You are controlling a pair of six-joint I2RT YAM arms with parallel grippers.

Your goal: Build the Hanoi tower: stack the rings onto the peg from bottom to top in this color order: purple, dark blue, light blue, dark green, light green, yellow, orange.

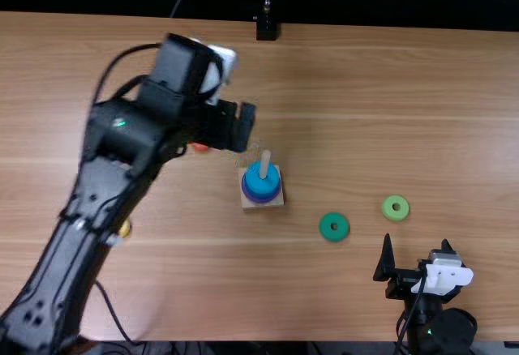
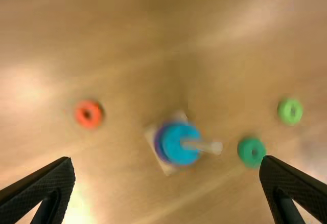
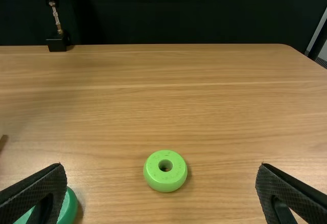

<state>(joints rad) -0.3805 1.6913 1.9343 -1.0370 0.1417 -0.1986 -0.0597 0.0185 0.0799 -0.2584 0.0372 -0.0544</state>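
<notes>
In the top view my left gripper hangs over the table just beyond the peg; its wrist view shows the left gripper open. The peg's square base carries a bright blue ring above a purplish-blue layer. To the right lie a dark green ring and a light green ring. An orange ring lies left of the peg; the left arm partly covers a yellow ring. My right gripper, near the front edge, holds nothing; in its wrist view the right gripper is open.
A black stand stands at the table's far edge. The left arm stretches across the left part of the table. A cable lies near the front edge.
</notes>
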